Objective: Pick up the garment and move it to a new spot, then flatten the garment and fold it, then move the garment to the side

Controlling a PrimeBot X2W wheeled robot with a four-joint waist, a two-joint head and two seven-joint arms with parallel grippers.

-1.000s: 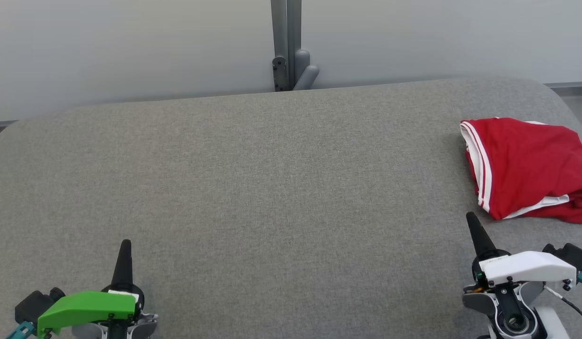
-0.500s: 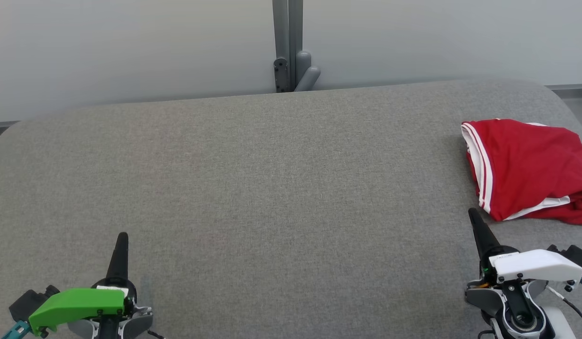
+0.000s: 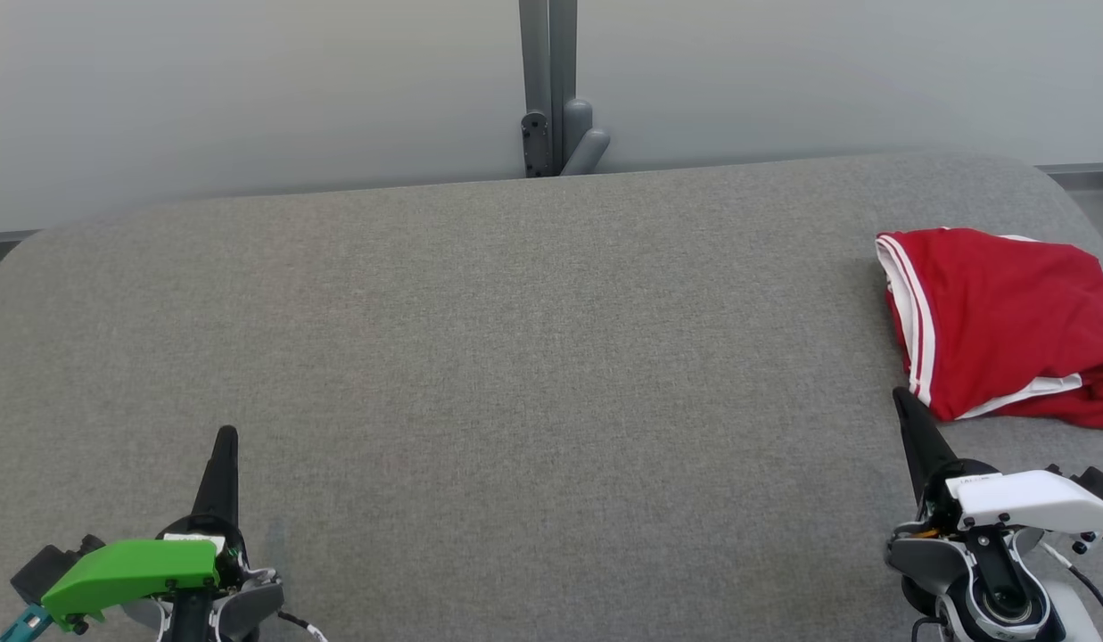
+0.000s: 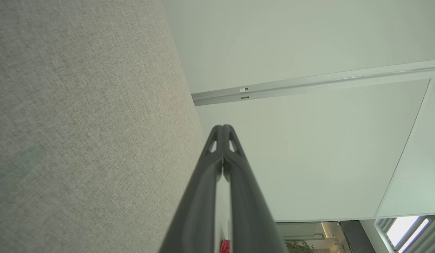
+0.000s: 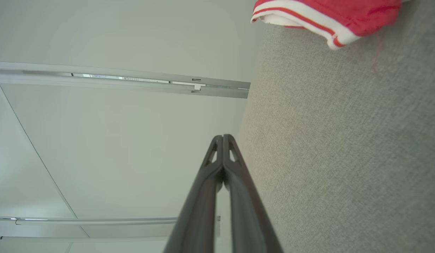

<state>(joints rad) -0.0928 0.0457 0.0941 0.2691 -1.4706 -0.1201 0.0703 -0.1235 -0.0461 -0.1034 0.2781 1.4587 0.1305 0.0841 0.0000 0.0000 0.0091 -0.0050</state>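
Note:
The garment (image 3: 997,321) is a red piece with white stripes, lying folded at the far right of the grey table (image 3: 515,339), part of it cut off by the frame edge. Its striped hem (image 5: 308,19) also shows at the top of the right wrist view. My right gripper (image 3: 899,397) is shut and empty, its tip just short of the garment's near left corner. My left gripper (image 3: 226,434) is shut and empty at the lower left, far from the garment. In each wrist view the gripper's own tips, left (image 4: 222,127) and right (image 5: 222,136), are pressed together.
A grey post with a bracket (image 3: 551,125) stands behind the table's far edge against a pale wall (image 3: 248,89). The table's corners are rounded, and the garment lies close to the right edge.
The left gripper's tip has moved a little up the picture, and so has the right one's. The whole picture has shifted slightly, so the head has moved. The garment lies as before.

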